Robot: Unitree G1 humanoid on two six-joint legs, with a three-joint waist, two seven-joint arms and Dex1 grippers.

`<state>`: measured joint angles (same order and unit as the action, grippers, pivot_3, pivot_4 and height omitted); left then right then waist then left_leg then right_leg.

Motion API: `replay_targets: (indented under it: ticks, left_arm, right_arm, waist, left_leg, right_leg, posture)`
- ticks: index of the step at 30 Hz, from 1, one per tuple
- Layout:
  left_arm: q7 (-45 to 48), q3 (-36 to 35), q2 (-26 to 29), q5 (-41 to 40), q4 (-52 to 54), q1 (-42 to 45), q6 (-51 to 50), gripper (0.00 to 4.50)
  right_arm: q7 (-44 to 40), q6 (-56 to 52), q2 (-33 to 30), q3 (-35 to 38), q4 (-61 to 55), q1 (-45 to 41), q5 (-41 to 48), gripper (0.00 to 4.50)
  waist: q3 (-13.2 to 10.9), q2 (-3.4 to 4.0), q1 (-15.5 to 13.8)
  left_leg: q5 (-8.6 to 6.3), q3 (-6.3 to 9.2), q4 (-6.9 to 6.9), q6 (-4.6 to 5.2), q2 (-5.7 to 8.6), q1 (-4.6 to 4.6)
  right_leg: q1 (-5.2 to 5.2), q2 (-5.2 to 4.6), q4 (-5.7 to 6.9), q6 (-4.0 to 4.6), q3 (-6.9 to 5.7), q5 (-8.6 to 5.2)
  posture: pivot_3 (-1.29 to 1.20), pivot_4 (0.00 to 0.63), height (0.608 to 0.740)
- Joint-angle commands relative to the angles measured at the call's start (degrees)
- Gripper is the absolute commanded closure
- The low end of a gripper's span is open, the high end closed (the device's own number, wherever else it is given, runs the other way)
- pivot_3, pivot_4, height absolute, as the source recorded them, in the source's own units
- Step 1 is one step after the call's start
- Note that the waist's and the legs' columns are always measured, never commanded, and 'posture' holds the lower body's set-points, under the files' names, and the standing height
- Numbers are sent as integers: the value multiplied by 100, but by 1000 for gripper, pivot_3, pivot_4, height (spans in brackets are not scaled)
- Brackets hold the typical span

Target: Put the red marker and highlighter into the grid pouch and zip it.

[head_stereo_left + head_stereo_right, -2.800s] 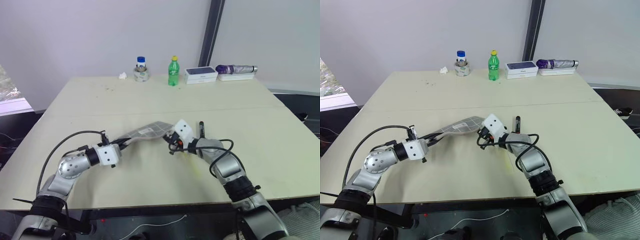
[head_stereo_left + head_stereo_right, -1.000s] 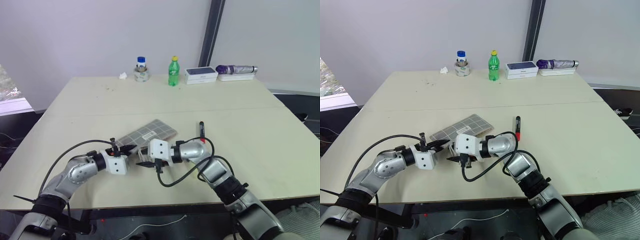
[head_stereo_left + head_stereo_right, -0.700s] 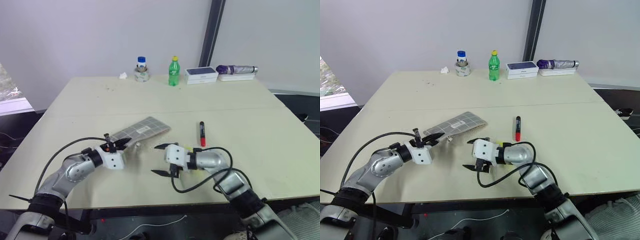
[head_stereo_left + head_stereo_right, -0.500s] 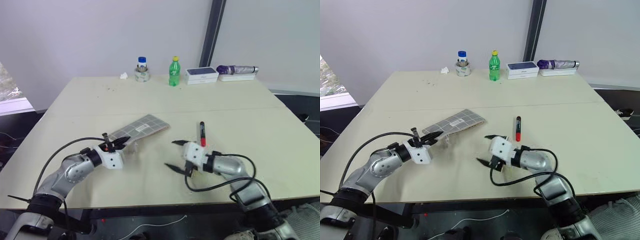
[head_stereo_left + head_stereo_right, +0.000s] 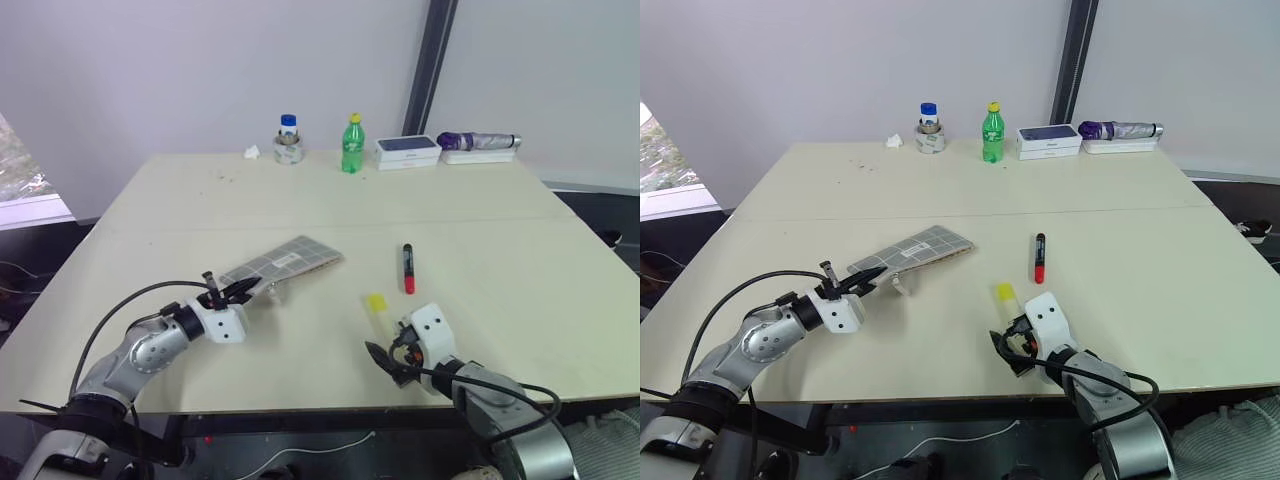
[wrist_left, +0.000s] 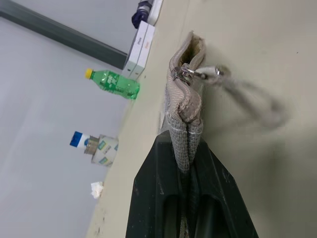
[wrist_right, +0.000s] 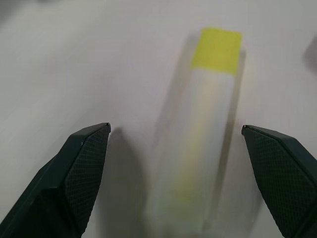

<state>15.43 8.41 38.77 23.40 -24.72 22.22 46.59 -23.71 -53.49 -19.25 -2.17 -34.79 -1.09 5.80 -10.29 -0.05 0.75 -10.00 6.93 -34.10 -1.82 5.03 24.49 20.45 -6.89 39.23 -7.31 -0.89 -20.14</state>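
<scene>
Bench (image 5: 180, 215) surface mostly bare between the front edge and the back row.

Obstacles near centre: grid pouch (image 5: 290, 262) held up at a tilt, its near end pinched in the left hand (image 5: 236, 292), whose fingers are closed on the fabric. Red marker (image 5: 407, 268) lies alone to the right of the pouch, open bench on all sides of it. Highlighter (image 5: 376, 303) lies just ahead of the right hand (image 5: 1008, 352); right wrist view shows the fingers (image 7: 81, 171) spread wide, one on either side of it, not touching.

Wide free lane between pouch and marker.

Back edge crowded: small jar (image 5: 288, 139), green bottle (image 5: 351, 144), white box (image 5: 407, 150), folded umbrella (image 5: 478, 141).
</scene>
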Motion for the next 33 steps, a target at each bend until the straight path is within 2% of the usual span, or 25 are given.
replay_targets:
  ticks: [1,3,6,8,9,14,16,33]
  left_arm:
    - [24,-30,45,-121,19,114,95,4500]
    - [43,-47,42,-136,33,114,92,4500]
    - [94,-69,37,-212,65,85,68,4500]
    - [213,-105,-12,-483,93,45,21,4500]
    - [581,-52,-59,-1011,187,-37,-76,4500]
    - [1685,-126,-166,-2555,681,-322,-713,4500]
    - [2015,-165,-154,-2869,838,-391,-919,4500]
    - [2408,-427,-173,-2812,1065,-395,-1129,4500]
  right_arm:
    - [193,-343,-66,-15,-140,26,-3,319]
    - [253,-445,-97,-42,-84,16,31,946]
    - [278,-578,33,78,-82,-105,223,2349]
    - [113,-346,-71,27,-52,-312,317,3473]
    - [-1,-216,-39,98,-25,-484,464,3624]
    - [-595,336,-257,62,71,-1190,875,3590]
    - [-692,444,-333,-14,151,-1353,924,3590]
    - [-989,1319,-660,-744,1385,-2153,577,3590]
  waist:
    - [7,-12,-6]
    - [13,-21,-2]
    - [25,-41,4]
    - [25,-41,9]
    - [25,-41,15]
    - [24,-40,44]
    - [24,-40,36]
    - [24,-40,25]
  left_leg:
    - [-1,0,0,1,0,0]
    - [-1,0,0,1,0,0]
    - [-1,0,0,1,-1,-1]
    - [-1,-1,0,1,-1,-1]
    - [-1,-1,0,1,-1,-1]
    - [-1,-3,3,1,-6,1]
    - [-1,-3,3,2,-6,1]
    - [-2,-4,0,3,-4,1]
  right_leg:
    - [2,0,-1,0,0,0]
    - [-1,0,-2,0,0,0]
    - [-3,0,-1,0,0,0]
    - [-3,0,-1,0,0,0]
    - [-4,0,-1,0,0,0]
    - [-3,1,0,1,5,0]
    - [-3,1,-1,1,5,0]
    - [-4,1,-3,1,6,0]
  posture:
    - [0,150,740]
    - [0,150,740]
    - [0,150,740]
    - [0,150,740]
    - [0,150,740]
    - [0,150,740]
    - [0,150,740]
    - [0,150,740]
